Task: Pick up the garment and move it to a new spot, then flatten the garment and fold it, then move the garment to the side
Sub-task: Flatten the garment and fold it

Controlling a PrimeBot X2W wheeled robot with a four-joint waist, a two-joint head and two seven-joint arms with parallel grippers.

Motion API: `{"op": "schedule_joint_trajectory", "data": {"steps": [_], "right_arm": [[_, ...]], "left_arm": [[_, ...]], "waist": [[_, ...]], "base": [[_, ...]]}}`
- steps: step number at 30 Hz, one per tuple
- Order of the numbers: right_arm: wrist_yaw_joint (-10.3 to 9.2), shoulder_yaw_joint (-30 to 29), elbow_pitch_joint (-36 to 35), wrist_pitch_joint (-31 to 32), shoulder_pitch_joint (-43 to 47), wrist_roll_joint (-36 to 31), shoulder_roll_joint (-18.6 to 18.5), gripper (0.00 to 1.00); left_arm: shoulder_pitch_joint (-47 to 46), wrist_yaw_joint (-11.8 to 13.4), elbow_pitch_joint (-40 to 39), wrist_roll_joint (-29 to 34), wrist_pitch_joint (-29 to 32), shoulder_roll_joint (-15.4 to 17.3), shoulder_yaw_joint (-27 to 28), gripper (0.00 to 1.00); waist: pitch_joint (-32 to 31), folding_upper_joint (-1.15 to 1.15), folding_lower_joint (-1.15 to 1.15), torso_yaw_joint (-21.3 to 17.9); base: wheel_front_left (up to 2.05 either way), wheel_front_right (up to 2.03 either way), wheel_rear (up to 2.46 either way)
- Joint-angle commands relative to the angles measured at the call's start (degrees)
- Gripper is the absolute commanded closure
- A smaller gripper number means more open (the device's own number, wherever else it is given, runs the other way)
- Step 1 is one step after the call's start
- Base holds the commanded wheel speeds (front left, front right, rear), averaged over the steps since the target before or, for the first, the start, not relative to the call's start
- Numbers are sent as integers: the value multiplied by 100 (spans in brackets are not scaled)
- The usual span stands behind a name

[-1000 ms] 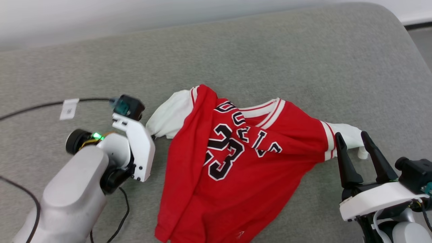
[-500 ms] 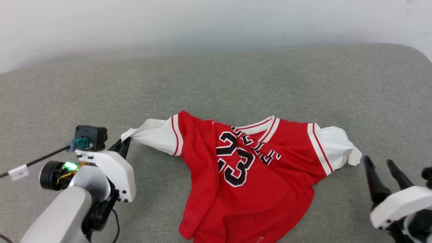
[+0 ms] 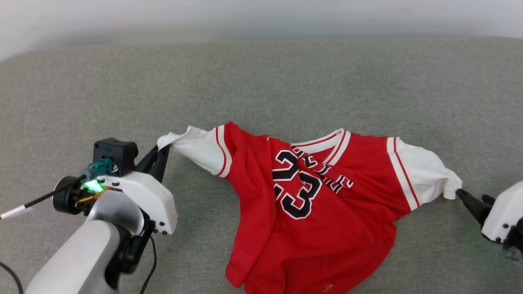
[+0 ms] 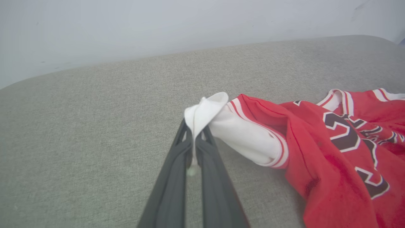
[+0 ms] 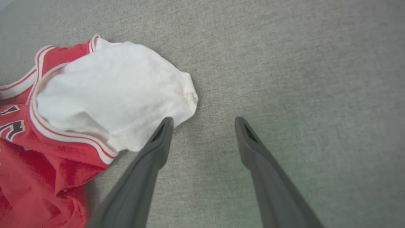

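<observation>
Though rumpled, just one garment

Right pincer low over grey fabric surface, dark fingers spread wide. Tip of one finger sits at edge of white sleeve of garment; other finger stands over bare fabric. Sleeve bunched and rumpled, bordered by red-white striped trim. Red body lies crumpled at frame's left, black white-outlined lettering partly visible at edge.
</observation>
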Motion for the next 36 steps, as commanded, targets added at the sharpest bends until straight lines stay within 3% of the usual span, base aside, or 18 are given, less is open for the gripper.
{"op": "schedule_joint_trajectory", "data": {"steps": [1,10,11,13,16,23,30,36], "right_arm": [[-2,85,115,215,-205,53,-61,0],[-2,529,930,1136,-660,143,43,0],[-2,582,1046,1233,-644,167,88,47],[0,674,1193,1361,-635,214,162,100],[-1,735,1221,1313,-723,232,85,100],[-5,735,820,551,-1143,-235,-593,100],[-5,557,602,-90,-1467,-770,-832,100],[-5,662,734,-370,-1814,-944,-925,100]], "left_arm": [[-136,11,-34,67,-28,-26,-4,100],[-414,-52,-52,138,-57,-99,-82,100],[-432,-62,-34,134,-53,-106,-87,100],[-445,-78,-5,119,-67,-114,-92,100],[-447,-106,58,97,-85,-105,-89,100],[-453,-189,263,63,-92,30,-50,100],[-650,-296,649,2,-118,223,106,100],[-1168,-518,1267,-73,-206,119,184,100]], "waist": [[207,0,0,111],[564,0,0,266],[581,0,0,277],[593,0,0,289],[574,0,0,291],[246,0,0,201],[-412,0,0,57],[-828,0,0,-32]], "base": [[0,0,0],[0,0,0],[0,0,0],[0,0,0],[0,0,0],[0,0,0],[0,0,0],[0,0,0]]}}
